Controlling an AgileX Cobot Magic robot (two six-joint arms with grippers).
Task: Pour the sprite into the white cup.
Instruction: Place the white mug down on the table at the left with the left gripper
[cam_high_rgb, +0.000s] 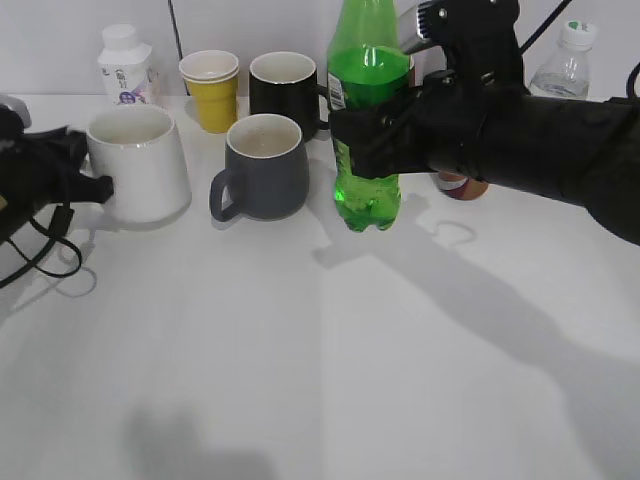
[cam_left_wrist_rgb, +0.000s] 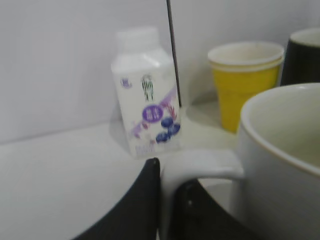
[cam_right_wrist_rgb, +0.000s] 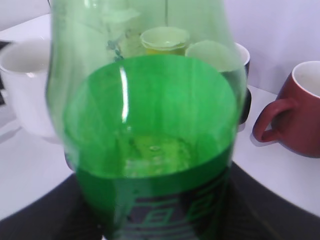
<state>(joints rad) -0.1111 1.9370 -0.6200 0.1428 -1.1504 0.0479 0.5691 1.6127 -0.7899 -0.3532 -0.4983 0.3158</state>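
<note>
The sprite (cam_high_rgb: 366, 120) is a tall bright-green bottle, held upright just above the table at centre back. My right gripper (cam_high_rgb: 372, 132) is shut on its labelled middle; in the right wrist view the bottle (cam_right_wrist_rgb: 150, 145) fills the frame. The white cup (cam_high_rgb: 140, 160) is held just above the table at the left. My left gripper (cam_high_rgb: 95, 185) is shut on its handle; in the left wrist view the two black fingers (cam_left_wrist_rgb: 167, 200) pinch the white handle (cam_left_wrist_rgb: 202, 162) beside the cup's wall (cam_left_wrist_rgb: 280, 170).
A grey mug (cam_high_rgb: 262, 165) stands between the white cup and the bottle. Behind are a yellow cup (cam_high_rgb: 211, 90), a black mug (cam_high_rgb: 284, 92) and a small milk bottle (cam_high_rgb: 125, 65). A clear water bottle (cam_high_rgb: 566, 62) and a red mug (cam_right_wrist_rgb: 300, 112) are at the right.
</note>
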